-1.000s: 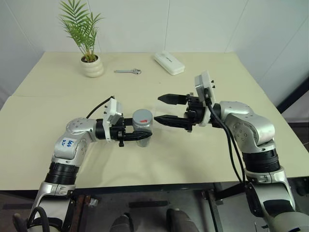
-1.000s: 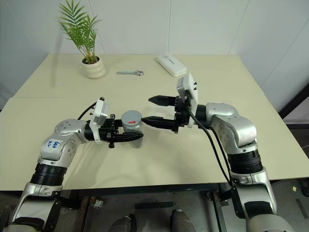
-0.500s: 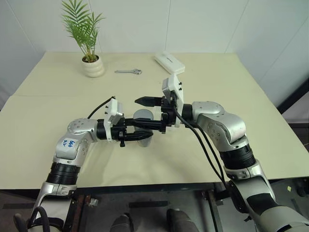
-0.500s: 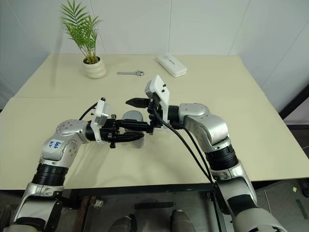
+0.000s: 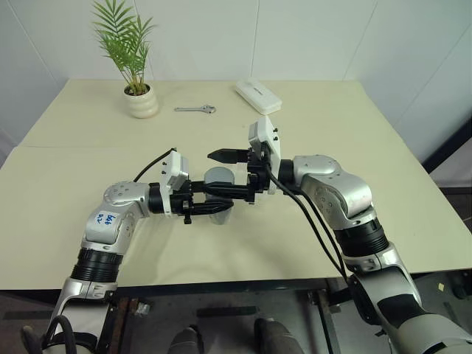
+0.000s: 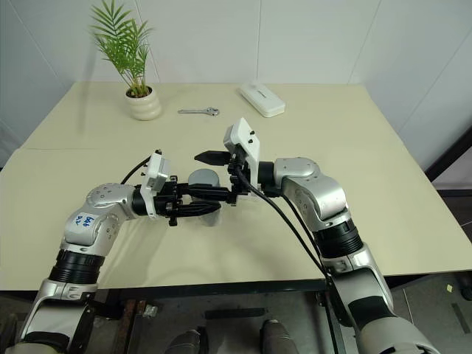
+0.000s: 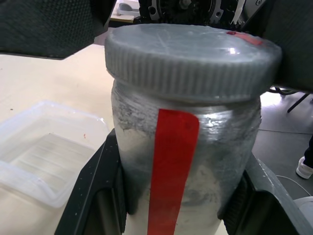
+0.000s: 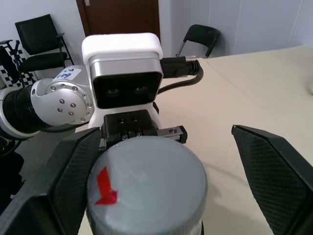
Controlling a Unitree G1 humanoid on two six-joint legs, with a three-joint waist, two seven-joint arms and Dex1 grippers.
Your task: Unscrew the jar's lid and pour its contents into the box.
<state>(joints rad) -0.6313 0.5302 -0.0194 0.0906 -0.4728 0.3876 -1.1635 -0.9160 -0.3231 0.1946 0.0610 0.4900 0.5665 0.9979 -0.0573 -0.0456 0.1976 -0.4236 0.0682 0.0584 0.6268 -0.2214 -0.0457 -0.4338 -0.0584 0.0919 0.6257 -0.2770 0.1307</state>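
My left gripper (image 5: 220, 204) is shut on the jar (image 7: 186, 161) and holds it upright just above the table. The jar has a frosted clear body with a red strip down its side. Its grey ribbed lid (image 8: 146, 176) carries a small red arrow and sits on the jar. My right gripper (image 5: 209, 174) is open and level, one finger on each side of the lid. One finger (image 8: 73, 171) stands close against the lid and the other is well apart from it. The contents cannot be made out through the jar's wall. The clear box (image 7: 27, 188) lies on the table beside the jar.
At the table's far side are a white plant pot (image 5: 141, 102) with a green palm, a small wrench (image 5: 196, 109) and a white oblong case (image 5: 258, 96). The cream table (image 5: 59, 184) stretches wide to both sides of the arms.
My right gripper has swung left from beside the jar until its open fingers flank the lid, and it is still moving slowly. The left gripper and jar stayed put.
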